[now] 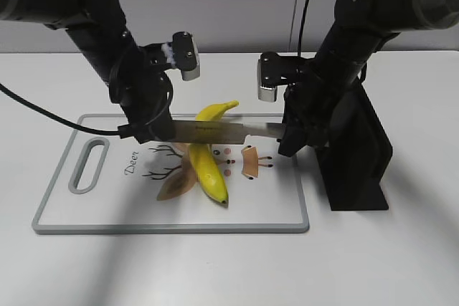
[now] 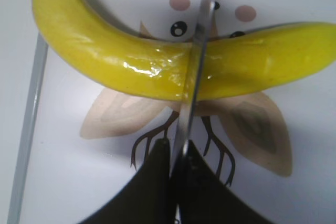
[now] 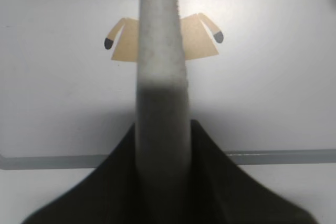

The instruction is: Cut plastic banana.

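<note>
Plastic banana [image 1: 207, 154] lies across the middle of the cutting board [image 1: 64, 213], greenish stem tip toward the far edge, dark end toward the near edge; it rests over the printed deer figure. Knife [image 1: 215, 131] runs crosswise over it, held at both ends: left pincer [image 1: 147, 134] is closed on the blade's tip end, right pincer [image 1: 290, 137] is closed on the handle end (the right wrist view shows a pale, rough-looking handle running straight out between the dark jaws). In the left wrist view the blade edge sits on the banana's glossy skin near its midpoint, a shallow crease showing there; whether it has gone through I cannot tell. Handling, as judged: light, hollow-looking toy, stiff shell, slick gloss, so it may roll or skid sideways under downward pressure since nothing pins it; likely not fragile. Best hold would be at the thicker mid-body or either end, clear of the blade line; here neither pincer touches it. Board is white with a grey rim and a handle slot at the left; it lies flat on a white worktop [image 1: 401, 263]. A black stand [image 1: 358, 170] sits just beside the board's right edge, behind the right arm; plain pale wall behind; nothing else near.
</note>
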### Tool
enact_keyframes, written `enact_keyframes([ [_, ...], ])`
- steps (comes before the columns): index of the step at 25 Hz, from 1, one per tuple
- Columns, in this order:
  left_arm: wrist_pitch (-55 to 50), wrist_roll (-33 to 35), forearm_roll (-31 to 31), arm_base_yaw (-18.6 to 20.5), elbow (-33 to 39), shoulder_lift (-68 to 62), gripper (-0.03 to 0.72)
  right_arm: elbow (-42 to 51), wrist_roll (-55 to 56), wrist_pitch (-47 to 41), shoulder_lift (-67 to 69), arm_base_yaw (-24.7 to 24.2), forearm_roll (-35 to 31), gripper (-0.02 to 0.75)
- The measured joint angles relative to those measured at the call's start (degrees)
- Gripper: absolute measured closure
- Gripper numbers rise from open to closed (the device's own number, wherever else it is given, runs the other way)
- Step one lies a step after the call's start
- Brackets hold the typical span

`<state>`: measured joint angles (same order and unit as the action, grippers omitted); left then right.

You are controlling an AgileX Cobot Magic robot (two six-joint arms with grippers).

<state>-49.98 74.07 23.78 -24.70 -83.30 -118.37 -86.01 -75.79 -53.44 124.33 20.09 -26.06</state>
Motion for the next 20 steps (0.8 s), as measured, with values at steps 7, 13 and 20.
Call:
enact_keyframes([
  [7,0.05,0.1,0.2,0.0,0.0,-0.03,0.67,-0.06,0.1,0.14,0.0,0.0,0.11,0.552],
  [13,0.52,0.16,-0.37,0.0,0.25,1.09,0.67,0.02,1.33,-0.05,-1.44,0.06,0.15,0.55],
  [20,0.33,-0.05,-2.46,-0.18,0.8,5.08,0.67,0.19,1.94,-0.62,-5.19,0.43,0.1,0.55],
])
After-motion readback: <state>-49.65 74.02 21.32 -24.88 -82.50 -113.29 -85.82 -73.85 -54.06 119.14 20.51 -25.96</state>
